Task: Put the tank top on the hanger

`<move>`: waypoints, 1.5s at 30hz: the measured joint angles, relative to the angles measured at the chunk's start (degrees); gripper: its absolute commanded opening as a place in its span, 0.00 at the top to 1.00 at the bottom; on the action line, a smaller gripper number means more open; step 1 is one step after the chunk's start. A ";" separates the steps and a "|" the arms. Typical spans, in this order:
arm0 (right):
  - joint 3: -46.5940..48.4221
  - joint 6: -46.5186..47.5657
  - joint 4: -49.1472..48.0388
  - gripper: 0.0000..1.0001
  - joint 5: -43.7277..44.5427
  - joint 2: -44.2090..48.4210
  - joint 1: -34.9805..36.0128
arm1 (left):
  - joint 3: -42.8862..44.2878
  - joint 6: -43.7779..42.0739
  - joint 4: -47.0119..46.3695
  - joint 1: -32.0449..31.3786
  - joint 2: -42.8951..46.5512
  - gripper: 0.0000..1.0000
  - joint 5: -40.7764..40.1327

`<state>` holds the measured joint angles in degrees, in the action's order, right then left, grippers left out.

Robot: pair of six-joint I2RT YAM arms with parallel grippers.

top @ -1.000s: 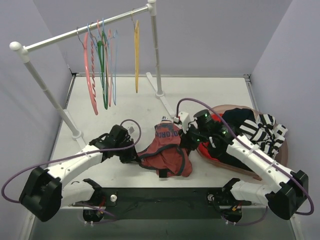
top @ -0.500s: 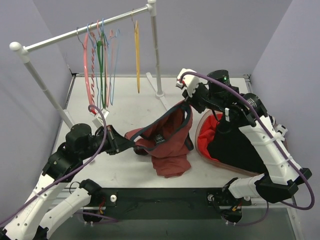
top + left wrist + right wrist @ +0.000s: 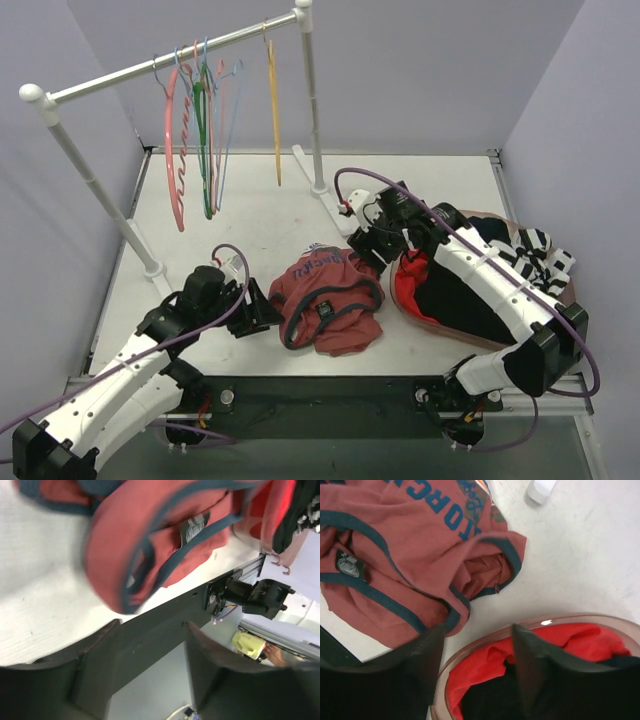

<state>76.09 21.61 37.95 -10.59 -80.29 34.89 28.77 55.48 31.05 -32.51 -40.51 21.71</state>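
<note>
**Tank top heaped on table, both claws empty: grip comes first**

The tank top (image 3: 330, 300) lies crumpled on the table (image 3: 250, 220), between the two claws.

- **Left claw** (image 3: 258, 310): just beside the heap's left edge, fingers apart, nothing between them. The wrist view shows cloth close ahead of the fingertips. I cannot tell if it touches.
- **Right claw** (image 3: 362, 250): over the heap's far right corner, fingers also spread and empty. A basket (image 3: 485, 639) rim sits right under it, with a red garment (image 3: 560, 642) inside.
- **Hanger** (image 3: 272, 110): yellow, hooked on the rail (image 3: 100, 75), well beyond both claws.

Judgement: the step in hand is getting a usable hold.
- Pinch one shoulder strap per claw, at the dark trim.
- Take a single layer only, so the neck opens on lifting.
- Risks are clamping doubled folds, and the right claw snagging the basket rim or the red garment.
</note>
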 measured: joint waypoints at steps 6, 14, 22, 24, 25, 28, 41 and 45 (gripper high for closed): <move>-2.84 -1.88 -1.11 0.24 -3.04 3.74 -3.56 | 3.87 -2.89 2.19 0.04 3.61 0.16 -0.94; 9.60 -12.66 -1.60 0.24 -12.22 7.58 -11.98 | 7.21 -4.66 4.02 0.48 13.27 0.08 0.15; 35.71 -21.92 -1.62 0.20 -8.35 -6.12 -1.75 | 16.41 -7.30 9.27 0.50 14.23 0.05 -5.14; 42.07 -23.85 -2.03 0.19 -6.05 -10.91 1.84 | 16.46 -7.72 11.78 0.55 14.88 0.04 -7.72; 45.16 -25.03 -2.34 0.19 -4.04 -13.49 3.98 | 16.37 -7.72 13.09 0.55 15.41 0.03 -8.94; 51.04 -27.71 -3.34 0.19 2.38 -19.54 9.42 | 15.34 -7.23 15.52 0.63 17.97 0.03 -12.24; 57.31 -28.76 -11.28 0.37 36.81 -33.33 19.56 | 13.05 -5.09 19.85 0.63 24.15 0.03 -19.78; 57.31 -29.03 -12.48 0.55 40.22 -33.53 19.39 | 13.05 -5.07 20.28 0.63 24.55 0.03 -20.24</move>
<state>133.40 -7.42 25.47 29.63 -113.82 54.28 41.82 50.41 51.33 -31.88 -15.97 1.48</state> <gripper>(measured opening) 0.561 0.972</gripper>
